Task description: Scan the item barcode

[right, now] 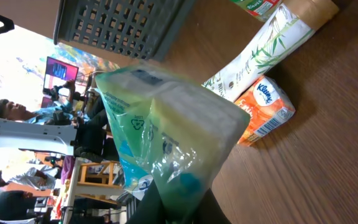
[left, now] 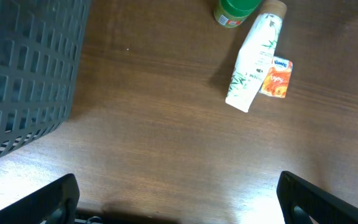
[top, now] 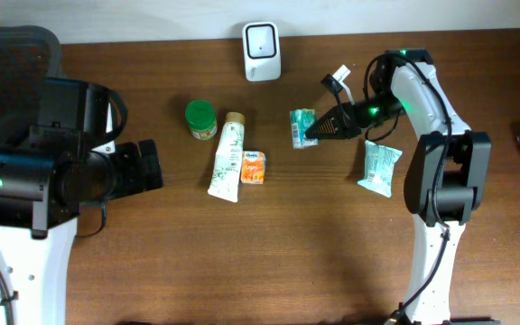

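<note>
Item: crinkly green translucent plastic packet (top: 301, 126), glossy film with a printed label, pinched shut in my right gripper (top: 314, 132) mid-table, below and right of the white boxy scanner (top: 262, 39). Pickup looked done; I judged presenting the barcode not yet done. Left gripper (left: 178, 199) gaped, holding nothing. Nearby lay a smooth white bamboo-print tube (top: 227, 155) and a small orange tissue pack (top: 254, 167).

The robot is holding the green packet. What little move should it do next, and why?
Probably carry the green, see-through plastic packet toward the white box-shaped scanner. The right gripper is shut on the packet, but the packet is apart from the scanner, off to its right. I cannot tell which side of the packet needs to face it.
</note>
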Robot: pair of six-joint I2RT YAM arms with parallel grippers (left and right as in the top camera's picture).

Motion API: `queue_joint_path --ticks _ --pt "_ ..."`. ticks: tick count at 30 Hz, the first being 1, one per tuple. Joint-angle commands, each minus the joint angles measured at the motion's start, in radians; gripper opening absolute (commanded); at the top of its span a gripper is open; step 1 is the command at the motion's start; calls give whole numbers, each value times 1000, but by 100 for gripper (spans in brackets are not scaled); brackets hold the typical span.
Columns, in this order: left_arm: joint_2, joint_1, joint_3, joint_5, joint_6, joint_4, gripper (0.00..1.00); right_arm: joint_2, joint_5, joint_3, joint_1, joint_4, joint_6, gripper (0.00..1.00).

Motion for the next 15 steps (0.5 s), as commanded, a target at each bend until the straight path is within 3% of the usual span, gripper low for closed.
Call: queue_joint_path --ticks 1,15 --pt "-11 0 3 -4 -10 2 99 -6 1 8 8 0 -18 4" --pt "-11 0 3 -4 -10 2 99 -6 -7 8 9 7 -14 4"
